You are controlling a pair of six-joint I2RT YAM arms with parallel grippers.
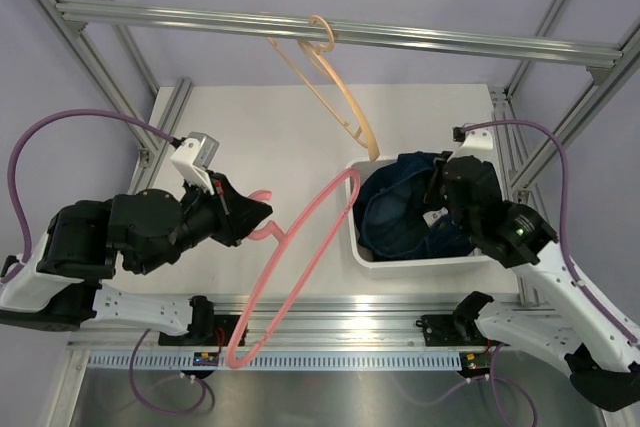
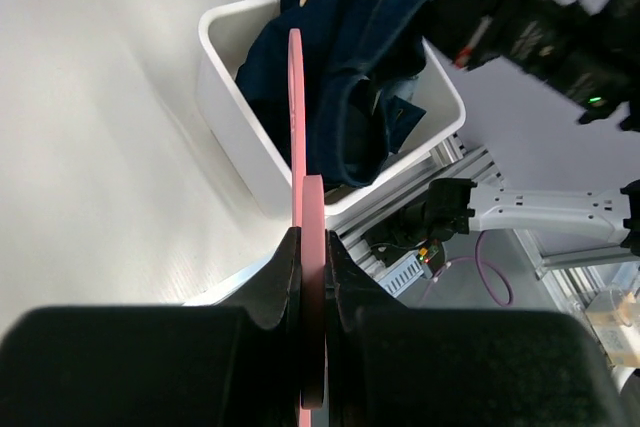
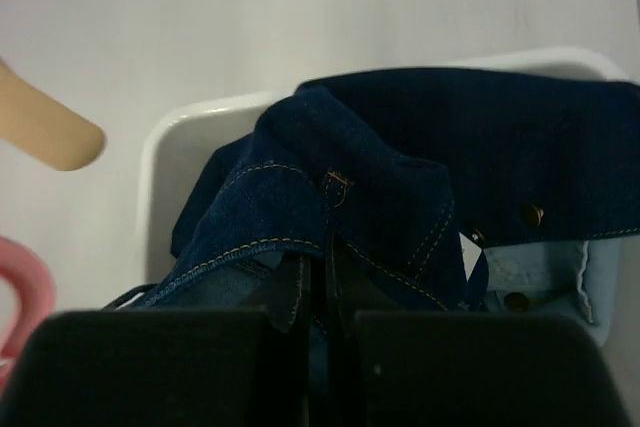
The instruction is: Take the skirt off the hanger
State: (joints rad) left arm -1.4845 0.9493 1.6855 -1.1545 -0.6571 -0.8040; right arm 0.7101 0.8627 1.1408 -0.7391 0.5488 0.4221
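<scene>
Top cam overhead; both wrist cams close, sharing bin.

Right wrist: right gripper fingers are a dark blur, tips sunk in skirt folds. Tan hanger cut by left edge, only its tip shows. Bin floor covered by denim, right wall runs off frame.

Left wrist: pink hanger seen edge-on, outline unreadable. Left gripper body blurred.

Top view: finger gaps too small to tell.

Left arm at lower left, folded low, wrist aimed at centre. Left gripper is clamped on the pink hanger. Right arm at lower right. Right gripper is pinching the denim skirt.
</scene>
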